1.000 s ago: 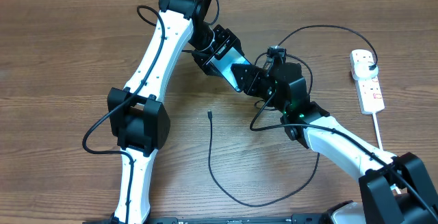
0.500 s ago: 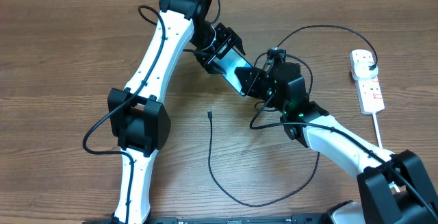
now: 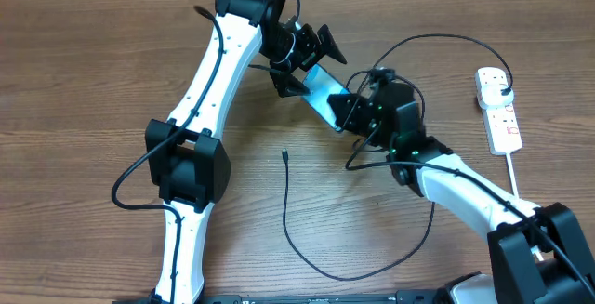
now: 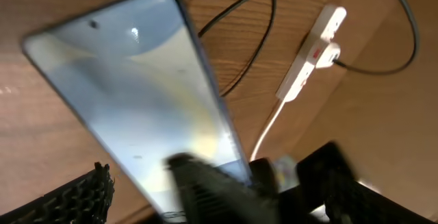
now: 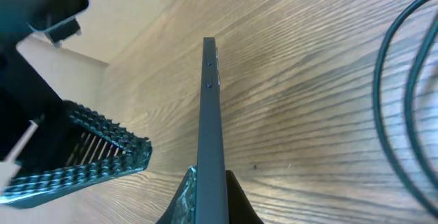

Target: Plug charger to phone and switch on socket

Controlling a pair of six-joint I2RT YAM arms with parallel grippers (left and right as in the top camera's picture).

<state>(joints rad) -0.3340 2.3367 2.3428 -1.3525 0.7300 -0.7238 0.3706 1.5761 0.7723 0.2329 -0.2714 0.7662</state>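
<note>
no readable text, labels or numbers on anything

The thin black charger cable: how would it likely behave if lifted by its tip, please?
Probably floppy: the thin black charger cable lies in loose curves, so would droop. Likely light, being thin. Its plugged end at the white power strip may tug back.

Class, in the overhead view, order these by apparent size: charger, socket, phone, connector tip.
1. Charger, by its span.
2. Socket.
3. Connector tip.
Phone: partly hidden, so not ranked against the socket.
</note>
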